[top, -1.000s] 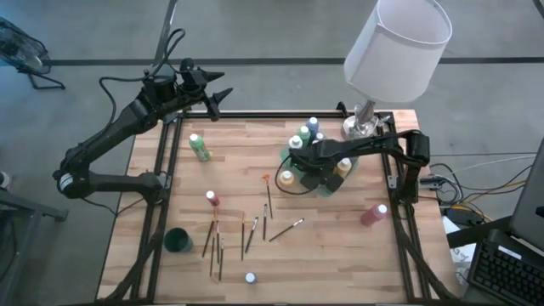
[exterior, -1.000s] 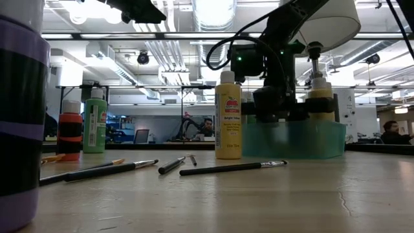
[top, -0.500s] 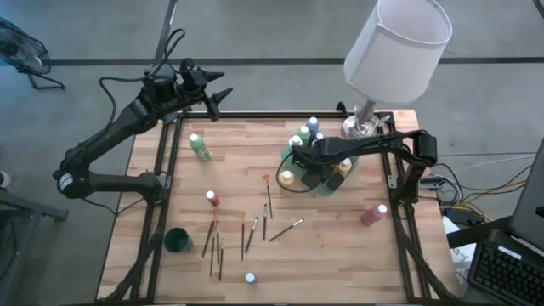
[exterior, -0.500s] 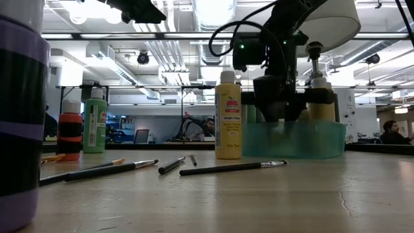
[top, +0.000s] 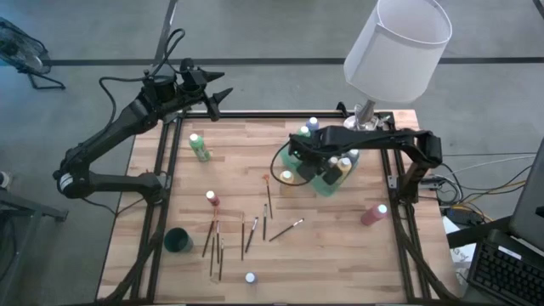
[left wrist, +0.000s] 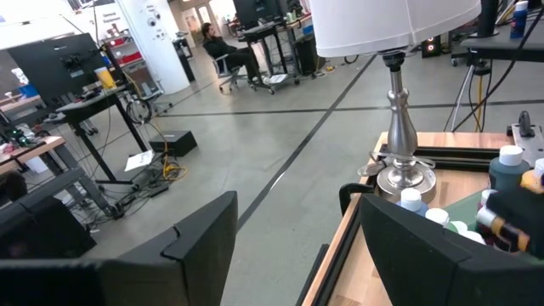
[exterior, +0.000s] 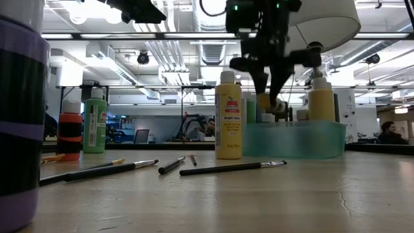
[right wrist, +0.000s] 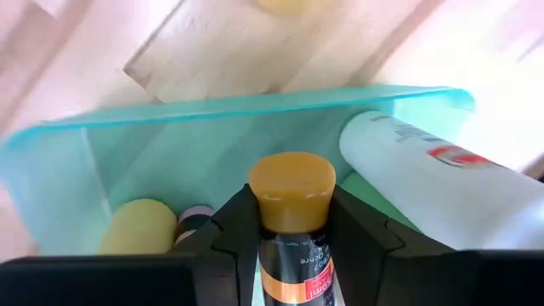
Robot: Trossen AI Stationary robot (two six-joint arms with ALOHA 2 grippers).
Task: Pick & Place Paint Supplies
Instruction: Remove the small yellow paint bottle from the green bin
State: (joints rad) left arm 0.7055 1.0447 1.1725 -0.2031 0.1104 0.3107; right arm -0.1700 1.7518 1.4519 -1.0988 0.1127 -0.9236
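Bottle (right wrist: 291, 225) clamped in right gripper (right wrist: 293, 234), wrist and low views.

Light falls evenly from above on the counter (top: 340, 246) in the high view, with only faint, soft shadows under the brushes. The low view looks into bright ceiling lights (exterior: 213, 10) that glare white, leaving the right claw (exterior: 268, 97) a dark, motion-blurred silhouette; the purple bottle (exterior: 22, 110) at the near edge is out of focus. The right wrist view is washed out toward its corners, the wood beyond the tray (right wrist: 76, 161) smeared and overexposed. The left wrist view is daylight-bright and fairly sharp.
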